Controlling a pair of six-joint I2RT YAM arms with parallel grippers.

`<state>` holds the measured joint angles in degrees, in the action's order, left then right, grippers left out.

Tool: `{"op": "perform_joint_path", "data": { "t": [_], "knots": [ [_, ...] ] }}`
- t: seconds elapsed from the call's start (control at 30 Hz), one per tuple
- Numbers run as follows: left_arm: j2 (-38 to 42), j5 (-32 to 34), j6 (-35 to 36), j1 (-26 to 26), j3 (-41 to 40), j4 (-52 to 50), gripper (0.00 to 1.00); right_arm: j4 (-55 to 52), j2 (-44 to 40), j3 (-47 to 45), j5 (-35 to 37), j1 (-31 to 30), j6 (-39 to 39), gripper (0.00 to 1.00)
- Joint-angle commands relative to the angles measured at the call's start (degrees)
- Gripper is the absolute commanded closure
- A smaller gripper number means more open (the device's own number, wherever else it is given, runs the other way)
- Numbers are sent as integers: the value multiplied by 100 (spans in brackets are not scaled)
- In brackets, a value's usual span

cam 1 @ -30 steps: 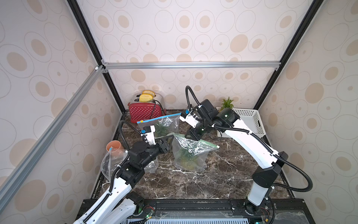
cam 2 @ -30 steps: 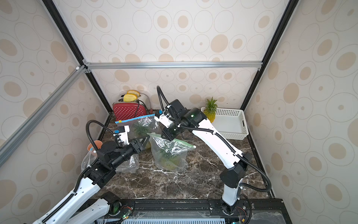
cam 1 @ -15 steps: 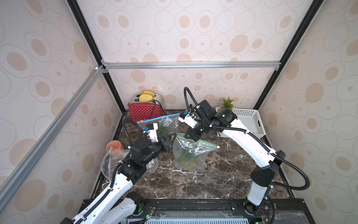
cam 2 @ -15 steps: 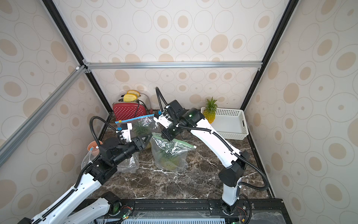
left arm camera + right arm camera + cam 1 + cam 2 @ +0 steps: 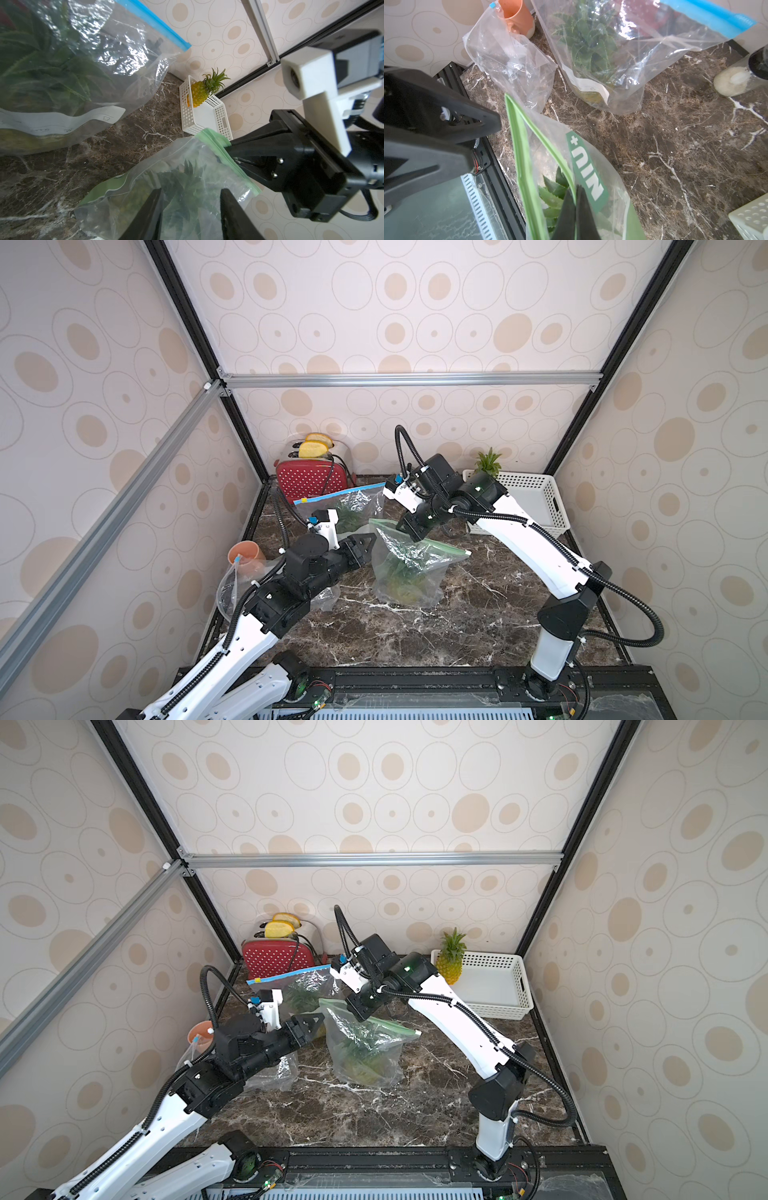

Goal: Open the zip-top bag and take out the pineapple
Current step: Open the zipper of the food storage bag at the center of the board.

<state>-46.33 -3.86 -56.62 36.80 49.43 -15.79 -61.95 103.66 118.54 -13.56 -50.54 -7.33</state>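
The zip-top bag with a green zip stands mid-table in both top views, its mouth partly open. Inside it lies the pineapple, leaves toward the mouth, also seen through the plastic in the left wrist view. My right gripper is shut on one green lip of the bag, seen from above at the bag's top. My left gripper is open just left of the bag, its fingers close beside the other lip and holding nothing.
Behind stands a blue-zip bag holding another pineapple, then a red toaster. A white basket at the back right holds a third pineapple. An orange cup and an empty clear bag lie at the left.
My right gripper's jaws have closed on the bag's green lip. My left gripper has moved a little closer to the bag and narrowed slightly, still open.
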Motion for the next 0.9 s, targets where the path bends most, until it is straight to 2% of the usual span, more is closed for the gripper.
{"op": "perform_joint_path", "data": {
  "t": [0.0,0.17,0.33,0.43,0.6,0.7,0.8,0.83,0.87],
  "knots": [
    [-82,386,-132,298,428,-383,50,40,-115,-31,306,-147,-173,100],
    [-619,643,-113,827,945,-278,45,-260,-31,267,1475,-534,-279,100],
    [-1073,529,-115,937,1162,-21,44,-725,-28,757,2559,-675,-457,100],
    [-1284,504,-70,939,1339,36,42,-1032,41,1039,2682,-719,-488,100],
    [-1613,453,-62,943,1567,68,44,-1058,0,907,2740,-783,-582,100],
    [-1698,388,-86,951,1580,99,63,-990,-90,779,2913,-782,-613,100],
    [-1662,386,-67,955,1570,50,94,-1046,-108,782,3127,-751,-578,100],
    [-1630,414,-45,948,1578,5,100,-1080,-106,800,3160,-719,-569,100],
    [-1609,429,-18,952,1587,-49,100,-1107,-107,802,3191,-690,-573,100]
  ]
}}
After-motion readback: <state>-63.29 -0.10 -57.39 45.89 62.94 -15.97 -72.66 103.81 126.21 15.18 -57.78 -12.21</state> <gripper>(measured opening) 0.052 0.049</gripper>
